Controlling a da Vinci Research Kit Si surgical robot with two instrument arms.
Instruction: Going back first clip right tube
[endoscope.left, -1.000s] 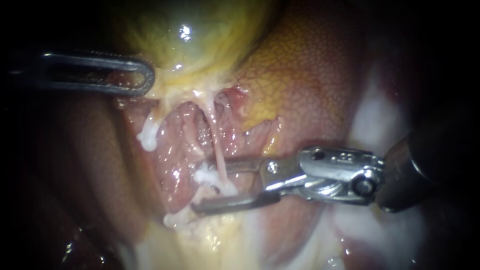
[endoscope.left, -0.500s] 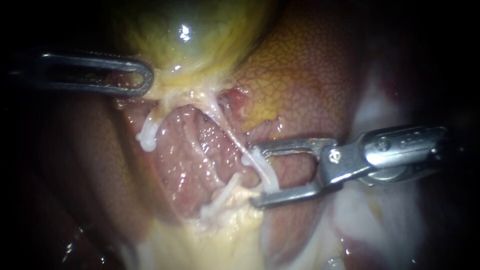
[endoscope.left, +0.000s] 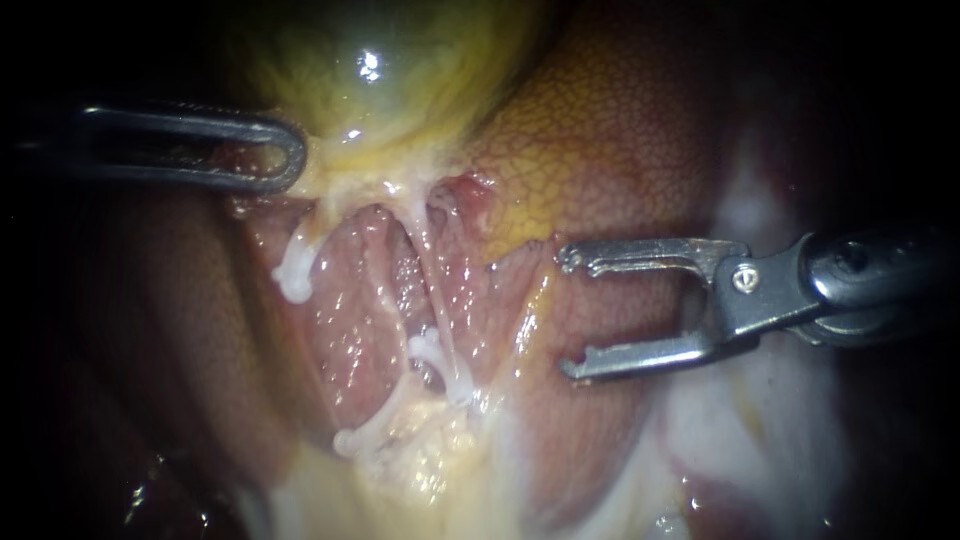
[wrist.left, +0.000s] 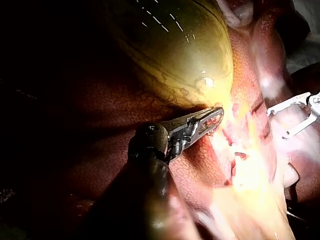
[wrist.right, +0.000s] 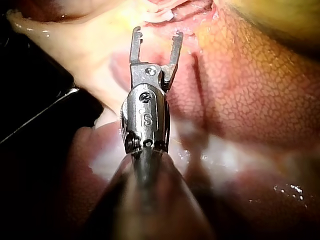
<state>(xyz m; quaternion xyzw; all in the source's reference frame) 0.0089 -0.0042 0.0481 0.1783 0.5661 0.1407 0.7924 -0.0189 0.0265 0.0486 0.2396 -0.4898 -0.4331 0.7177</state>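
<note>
The right instrument (endoscope.left: 567, 315) is holding its jaws wide open with nothing between them. The hooked tips are standing over bare liver (endoscope.left: 620, 150) and touching no tube. The right tube (endoscope.left: 437, 300), a thin pale strand, is lying straight ahead of those tips and apart from them. Its long axis is running across the line of the jaws, roughly square to the shaft, so the open mouth is facing it broadside. A whitish lump (endoscope.left: 428, 350) is sitting on the tube ahead of the lower jaw; whether it is a clip cannot be told.

The left instrument (endoscope.left: 292, 160) is gripping the lower edge of the gallbladder (endoscope.left: 380, 90) between closed jaws, on the far side of the tube from the right jaws. It appears to be holding the strand taut.

The right instrument is the nearer of the two to the tube. By judgement, the clear path is lying backward along its own shaft, directly away from the strand. Any sideways or forward drift would be carrying the hooked tips toward the tube
</note>
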